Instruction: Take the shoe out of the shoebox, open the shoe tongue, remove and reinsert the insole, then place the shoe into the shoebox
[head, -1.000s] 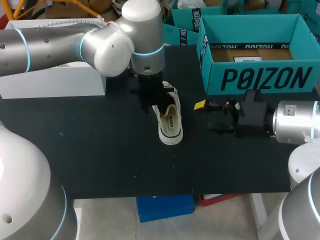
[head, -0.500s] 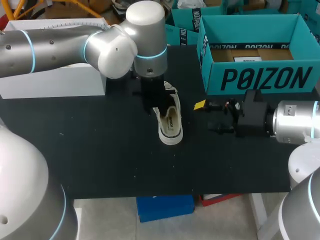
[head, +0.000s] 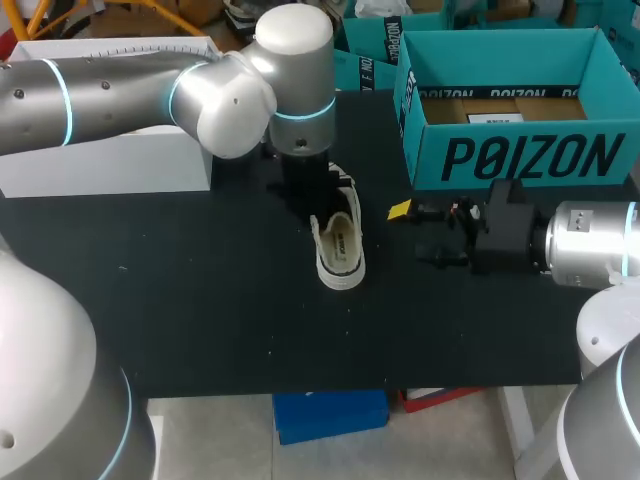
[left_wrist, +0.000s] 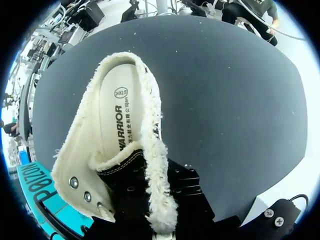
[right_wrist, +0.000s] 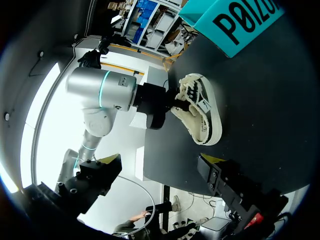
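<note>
The shoe (head: 338, 245) is a low canvas sneaker, cream with a frayed, fuzzy collar, a white rubber sole and a black tongue (left_wrist: 125, 165). From the left wrist its opening gapes wide. The pale insole (left_wrist: 112, 125) lies flat inside, with dark print along it. Metal eyelets (left_wrist: 74, 183) dot one flap.

The shoe stands on the black worktop (head: 200, 300) just right of centre in the head view, mouth upward. Its long axis runs nearly top to bottom in that frame, heel toward the lower edge. The laced front is under the left pincer (head: 312, 200).

The teal shoebox (head: 520, 155) sits open at the upper right of the head view, well apart from the shoe. Inside it show a brown cardboard floor and a white label (head: 503, 118).

The left pincer is right at the shoe's front, and grips it. The right pincer (head: 410, 236) hovers at the right of the head view, in front of the shoebox. Its jaws are spread and hold nothing.
</note>
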